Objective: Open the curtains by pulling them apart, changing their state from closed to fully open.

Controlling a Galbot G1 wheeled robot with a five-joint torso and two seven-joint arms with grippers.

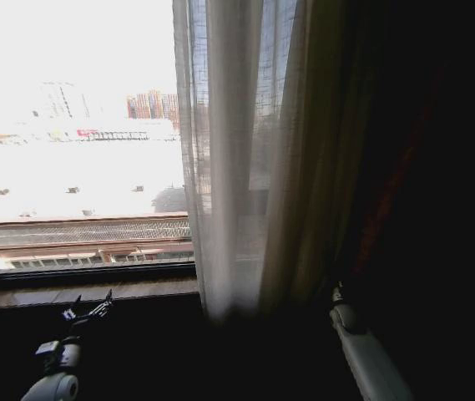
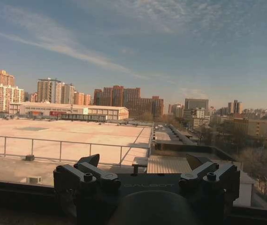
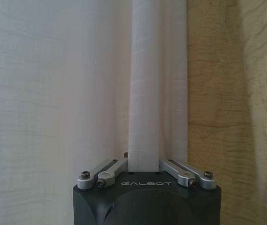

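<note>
Sheer white pleated woven curtains (image 1: 237,167) bunched right of bright window, one fold pinched in closed right gripper (image 3: 143,159); left gripper (image 2: 145,164) spread open, empty, by sill.

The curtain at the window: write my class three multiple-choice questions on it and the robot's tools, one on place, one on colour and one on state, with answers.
1. Where does the curtain hang?
A. bunched to the right of the bare window glass
B. spread across the whole window
C. bunched at the far left

2. What colour is the curtain?
A. dark blue
B. white to cream
C. green

3. How is the left tool?
A. shut on the curtain
B. shut on a cup
C. open and empty

Answers:
1 A: the glass to the curtain's left is uncovered.
2 B: the right wrist view shows white folds beside cream ones.
3 C: its fingers stand apart before the city view, and it is the right tool that is closed round a curtain fold.
</note>
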